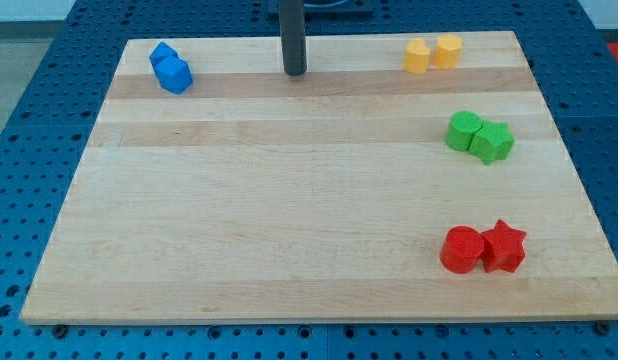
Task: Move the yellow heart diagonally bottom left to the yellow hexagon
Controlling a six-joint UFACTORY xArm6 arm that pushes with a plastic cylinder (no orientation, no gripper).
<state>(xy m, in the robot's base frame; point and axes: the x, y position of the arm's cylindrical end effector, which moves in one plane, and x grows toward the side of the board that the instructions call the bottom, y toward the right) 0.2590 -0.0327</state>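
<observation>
My tip (294, 72) hangs near the top edge of the wooden board (289, 250), a bare rod touching no block, so nothing is being pushed right now. Off toward three o'clock from it sit the two yellow pieces, pressed side by side: the left one looks like the yellow heart (417, 57) and the right one the yellow hexagon (448, 50), though at this size the shapes are hard to call.

By my reading, this is the approach step, with contact not yet made. The heart already sits at roughly eight o'clock of the hexagon, so any nudge needs to be small. The next move calls for bringing the tip across to the heart's upper side and pressing gently toward seven o'clock.

Elsewhere: two blue blocks (171, 69) at ten o'clock of the board, a green pair (479, 136) at three, the red cylinder (461, 249) and red star (504, 246) at five.
</observation>
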